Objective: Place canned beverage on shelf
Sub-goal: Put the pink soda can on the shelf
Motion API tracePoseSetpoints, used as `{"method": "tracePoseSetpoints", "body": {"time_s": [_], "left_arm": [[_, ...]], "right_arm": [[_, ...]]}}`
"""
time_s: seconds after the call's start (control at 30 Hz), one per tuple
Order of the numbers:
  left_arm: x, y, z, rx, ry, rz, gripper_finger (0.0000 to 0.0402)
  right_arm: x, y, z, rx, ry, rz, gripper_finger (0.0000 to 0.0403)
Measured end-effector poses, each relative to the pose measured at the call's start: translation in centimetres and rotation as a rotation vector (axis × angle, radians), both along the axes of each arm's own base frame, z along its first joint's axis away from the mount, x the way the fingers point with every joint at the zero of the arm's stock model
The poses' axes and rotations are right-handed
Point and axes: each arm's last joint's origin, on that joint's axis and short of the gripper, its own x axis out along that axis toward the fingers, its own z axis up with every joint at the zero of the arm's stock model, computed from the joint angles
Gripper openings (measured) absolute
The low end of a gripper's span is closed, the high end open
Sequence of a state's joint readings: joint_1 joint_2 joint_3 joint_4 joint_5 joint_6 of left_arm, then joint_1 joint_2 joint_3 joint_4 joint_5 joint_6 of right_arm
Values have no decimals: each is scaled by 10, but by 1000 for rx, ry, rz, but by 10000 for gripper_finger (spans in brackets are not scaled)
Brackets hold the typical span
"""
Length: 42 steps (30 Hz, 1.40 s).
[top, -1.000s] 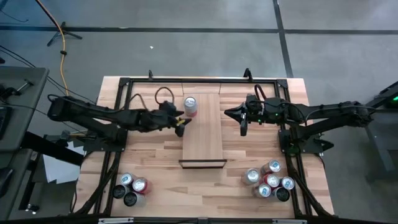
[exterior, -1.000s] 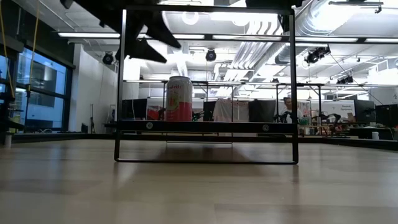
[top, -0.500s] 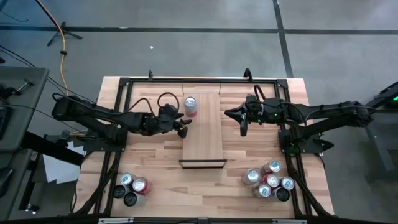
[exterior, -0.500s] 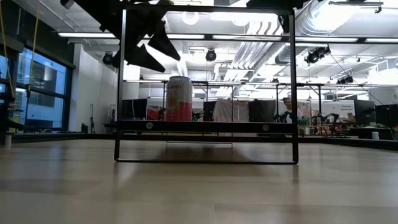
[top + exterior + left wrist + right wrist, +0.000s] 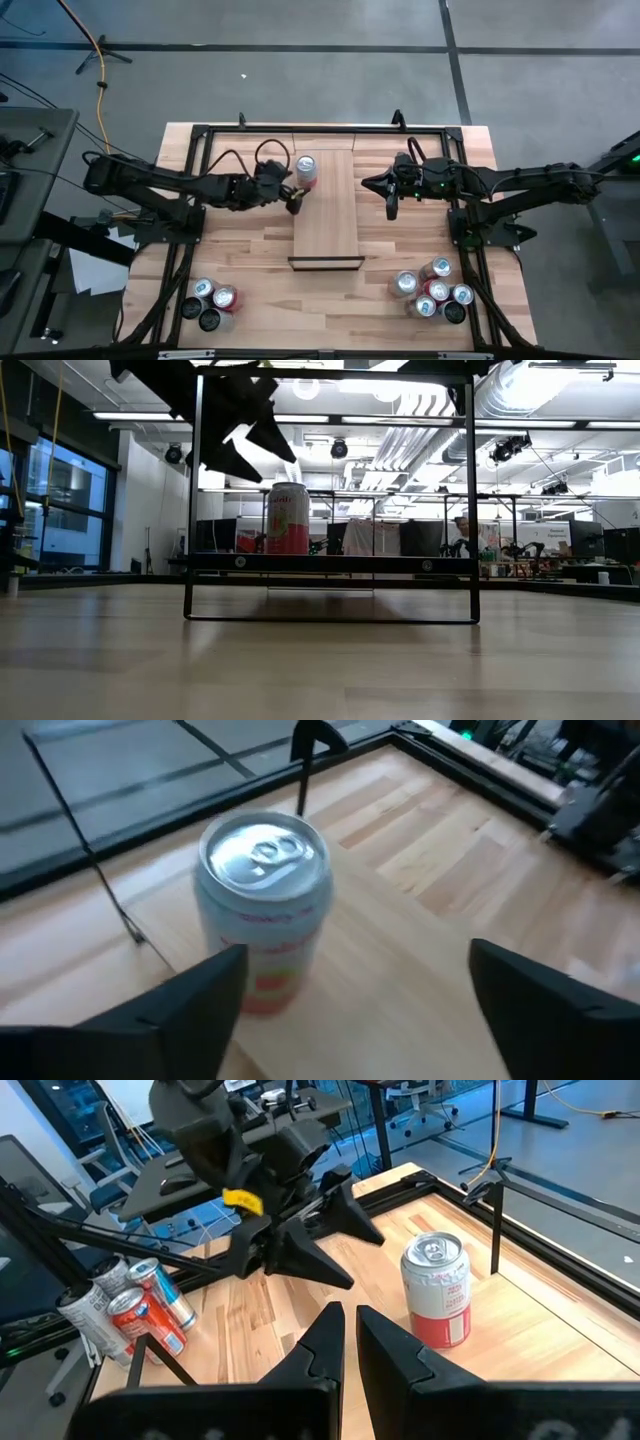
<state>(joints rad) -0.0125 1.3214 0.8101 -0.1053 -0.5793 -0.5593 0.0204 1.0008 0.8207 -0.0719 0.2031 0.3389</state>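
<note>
Overhead, can [image 5: 306,169] tops shelf [image 5: 327,225]; left wrist shows hand [image 5: 355,995] spread.

The can [image 5: 306,169] stands upright on the shelf [image 5: 327,225], near its far left corner, silver top with the tab up, its body white above and red-pink below. The shelf is a long narrow light-wood plank on a thin black frame, raised above the table, lying mid-table with its length running front to back.
</note>
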Motion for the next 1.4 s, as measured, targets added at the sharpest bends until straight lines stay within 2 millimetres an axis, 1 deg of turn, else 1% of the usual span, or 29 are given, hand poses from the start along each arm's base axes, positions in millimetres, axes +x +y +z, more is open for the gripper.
{"method": "tracePoseSetpoints", "body": {"time_s": [0.07, 0.17, 0.23, 0.33, 0.4, 0.5, 0.63, 0.7, 0.97, 1.1, 1.17, 1.23, 1.3, 1.4], "left_arm": [[0, 2, -2, 12, 21, -4, 377], [-1, 2, -2, 11, 31, -7, 392], [-2, 2, -3, 14, 37, 23, 394], [-1, 4, -8, 5, 1, 150, 394], [2, 6, -12, 25, -5, 198, 394], [11, 9, -25, 42, 31, 194, 394], [24, 15, -41, 37, 29, 208, 394], [30, 18, -45, 45, -8, 236, 394], [42, 38, -60, 44, -63, 306, 394], [45, 45, -64, 28, -89, 307, 393], [46, 47, -64, 28, -95, 312, 384], [46, 47, -65, 28, -92, 313, 364], [46, 47, -65, 38, -85, 313, 332], [45, 48, -63, 61, -63, 298, 270]], "right_arm": [[0, 0, 0, 0, 0, 2, 16], [0, 0, 0, 1, 0, 2, 16], [0, 0, 0, 1, 0, 2, 16], [0, 0, 0, 9, 1, -1, 16], [0, 0, 0, 21, -1, -3, 16], [0, 0, -1, 19, 7, -3, 16], [0, 0, -1, 19, 7, -3, 16], [0, 0, -1, 19, 10, -3, 16], [0, 0, -1, 19, 11, -4, 16], [0, 0, -1, 19, 11, -4, 16], [0, 0, -1, 19, 11, -4, 16], [0, 0, -1, 19, 11, -4, 16], [0, 0, -1, 19, 11, -4, 16], [0, 0, -1, 18, 11, -4, 16]]}}
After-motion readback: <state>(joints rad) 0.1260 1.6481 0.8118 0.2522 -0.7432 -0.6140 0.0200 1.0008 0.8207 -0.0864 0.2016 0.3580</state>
